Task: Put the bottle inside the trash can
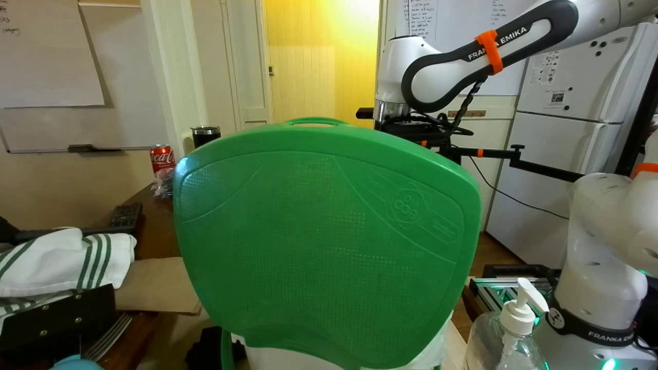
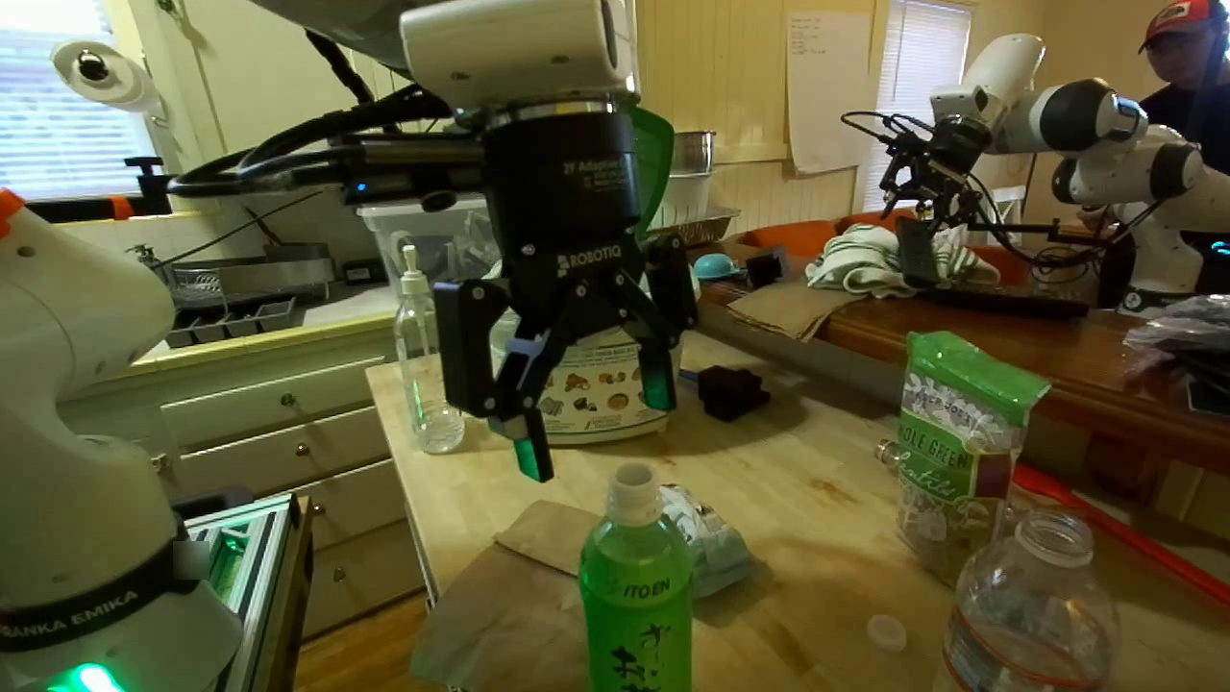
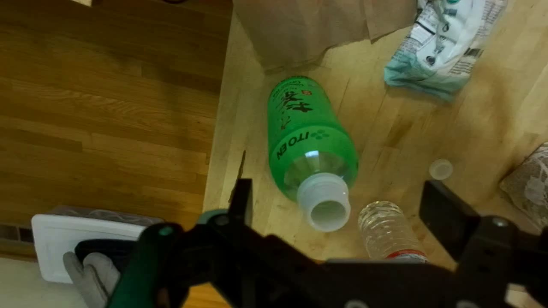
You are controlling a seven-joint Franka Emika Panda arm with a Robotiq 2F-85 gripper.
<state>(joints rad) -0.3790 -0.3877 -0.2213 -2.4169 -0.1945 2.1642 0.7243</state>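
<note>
A green bottle [image 2: 636, 605] without a cap stands upright on the wooden table; it shows in the wrist view [image 3: 306, 128]. A clear bottle [image 2: 1033, 615] with a red-edged label also stands there, partly hidden by the gripper in the wrist view [image 3: 381, 226]. The trash can is a white bin [image 2: 615, 394] with printed pictures at the table's far end. Its green lid [image 1: 324, 231] stands raised and hides the bin's inside. My gripper [image 2: 596, 425] is open and empty, above the table between bin and green bottle, touching neither. Its fingers [image 3: 344, 209] are wide apart.
A pump bottle [image 2: 423, 365] stands beside the bin. Brown paper [image 2: 500, 596], a teal-white packet [image 2: 716, 548], a lentil bag [image 2: 961, 452], a loose cap [image 2: 886, 632] and a black object [image 2: 730, 392] lie or stand on the table. A higher brown table [image 2: 855, 336] borders it.
</note>
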